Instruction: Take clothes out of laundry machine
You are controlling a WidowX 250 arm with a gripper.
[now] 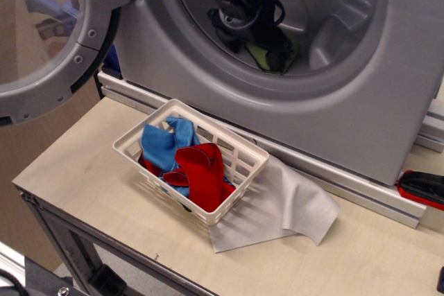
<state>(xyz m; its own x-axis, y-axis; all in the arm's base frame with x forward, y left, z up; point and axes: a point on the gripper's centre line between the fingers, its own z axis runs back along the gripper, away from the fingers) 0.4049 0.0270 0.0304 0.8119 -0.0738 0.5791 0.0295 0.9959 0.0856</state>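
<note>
The silver-grey laundry machine (pixel 388 102) stands at the back with its round windowed door (pixel 48 32) swung open to the left. My black gripper (pixel 276 59) reaches into the drum and sits right on the olive-green cloth (pixel 258 54), which lies at the drum's lower front. Only small green patches of the cloth show beside and behind the fingers. The fingers hide most of it, so I cannot tell whether they are closed on it.
A white slatted basket (pixel 244 171) holding blue cloth (pixel 164 142) and red cloth (pixel 201 171) stands on the wooden table in front of the machine. A pale grey sheet (pixel 291 206) lies under its right side. A red-black tool (pixel 423 188) lies at the right edge.
</note>
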